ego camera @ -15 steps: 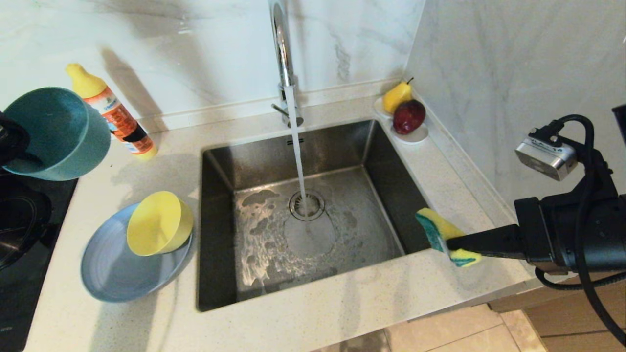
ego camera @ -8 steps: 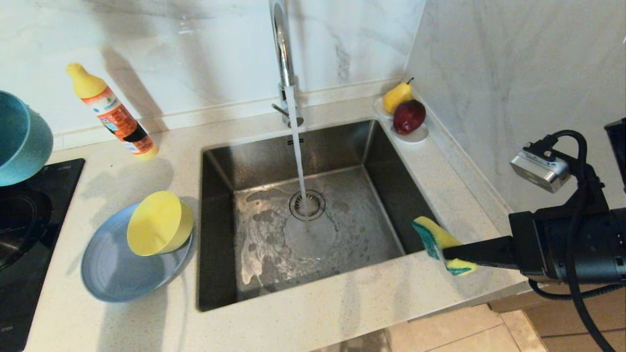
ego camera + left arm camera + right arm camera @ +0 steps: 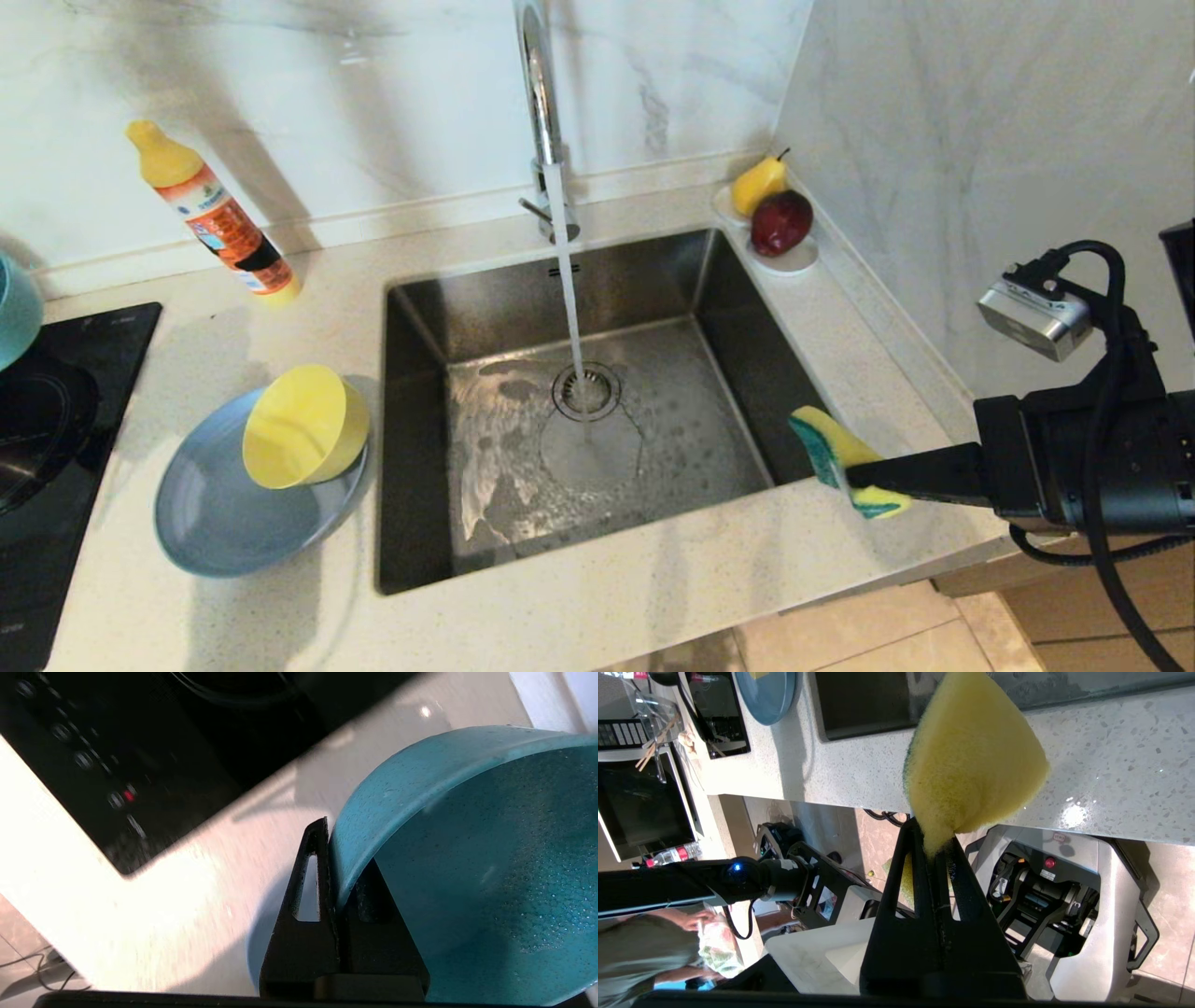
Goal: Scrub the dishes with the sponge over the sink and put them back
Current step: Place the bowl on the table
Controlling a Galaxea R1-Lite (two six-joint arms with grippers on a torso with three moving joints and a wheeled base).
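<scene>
Just now the left gripper point(image 3: 334, 896) is clamped on the rim of the small teal-blue matte bowl point(image 3: 467, 858), one finger inside and one outside the wall, and holds it in the air above the pale speckled countertop point(image 3: 154, 896) near the black glass hob point(image 3: 117, 742); in the head view only a sliver of that bowl point(image 3: 14, 313) shows at the far left edge, well away from the brushed stainless steel sink point(image 3: 579, 411). The right gripper point(image 3: 864, 474) pinches the small yellow sponge with its dark green scouring face point(image 3: 840, 457) at one edge, hovering over the sink's near right corner. The yellow-green bowl point(image 3: 303, 427) lies tipped on the wide grey-blue plate point(image 3: 215, 513) left of the sink, and water runs from the tall chrome tap point(image 3: 537, 84) onto the round drain strainer point(image 3: 586, 392). Risks, as I judge them: the grip on a thin wet rim is slight, so a quick swing or a hard set-down could twist the bowl loose onto the hob. The sponge, nipped only at its edge, may fold or slip when pressed against a dish. The tilted yellow-green bowl could roll off the plate if nudged.
</scene>
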